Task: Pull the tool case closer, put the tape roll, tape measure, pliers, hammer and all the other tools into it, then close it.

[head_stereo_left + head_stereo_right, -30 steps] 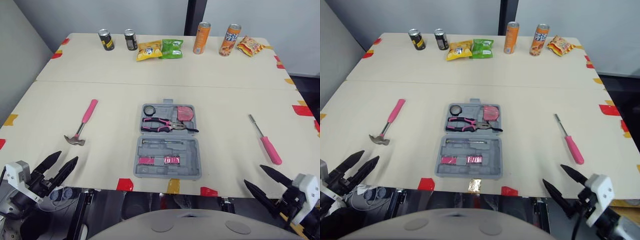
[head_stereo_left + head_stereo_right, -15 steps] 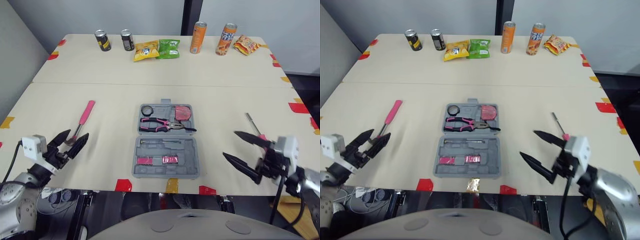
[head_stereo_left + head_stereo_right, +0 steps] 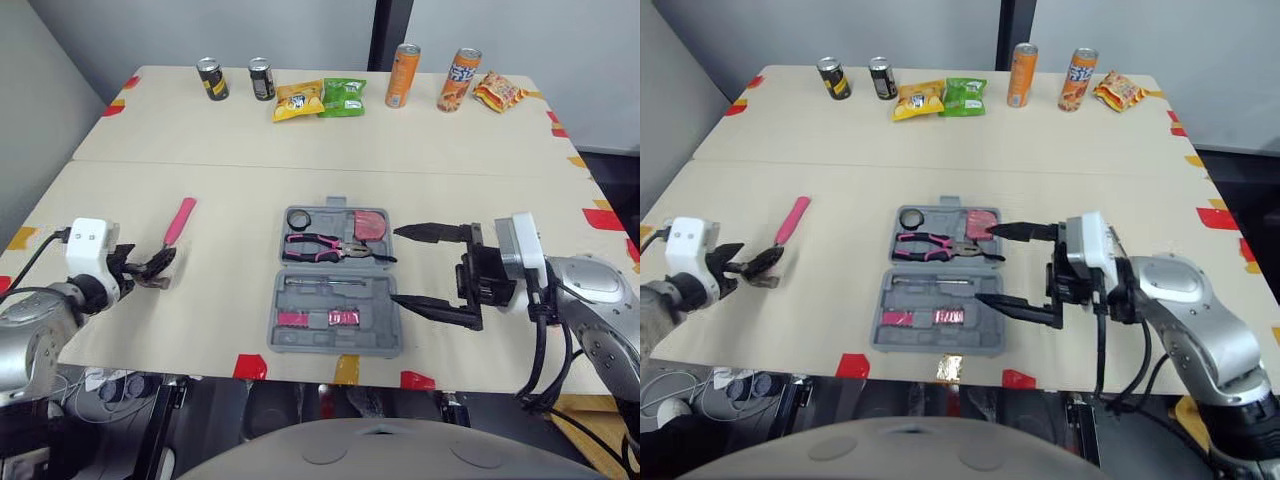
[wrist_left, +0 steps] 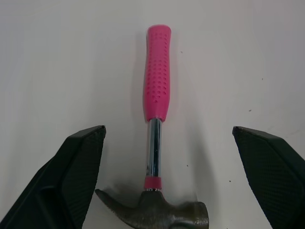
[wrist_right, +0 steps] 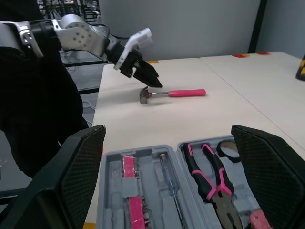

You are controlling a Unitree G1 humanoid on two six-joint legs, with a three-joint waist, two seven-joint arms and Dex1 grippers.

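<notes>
Open tool case holds pliers and tape roll; left hand and right hand spread wide.

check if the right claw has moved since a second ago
Yes. The right claw has come up from below the table's near edge and swung left, now open at the right side of the tool case.

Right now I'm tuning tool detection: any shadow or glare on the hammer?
Left wrist view: the hammer has a bright streak down its chrome shaft and a faint soft shadow by its head. Left eye view: the table is evenly lit, with no hard shadows.
</notes>
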